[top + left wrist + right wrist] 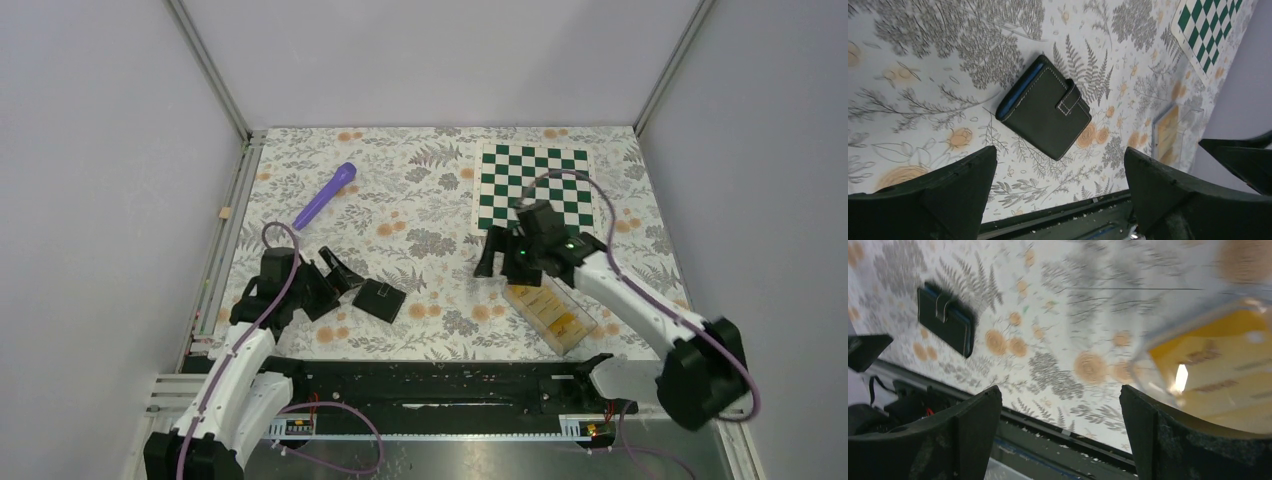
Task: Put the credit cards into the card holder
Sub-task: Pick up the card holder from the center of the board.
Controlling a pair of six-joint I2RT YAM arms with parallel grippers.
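Stitching outlines the black rectangular card holder (1045, 112) on floral tablecloth (923, 60).

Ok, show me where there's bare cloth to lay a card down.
Best: the floral cloth between the card holder and the clear box. A wider patch lies between the purple tool and the chessboard. Crowded: just left of the card holder, where the open left gripper hangs, and the box's far end, by the open right gripper.
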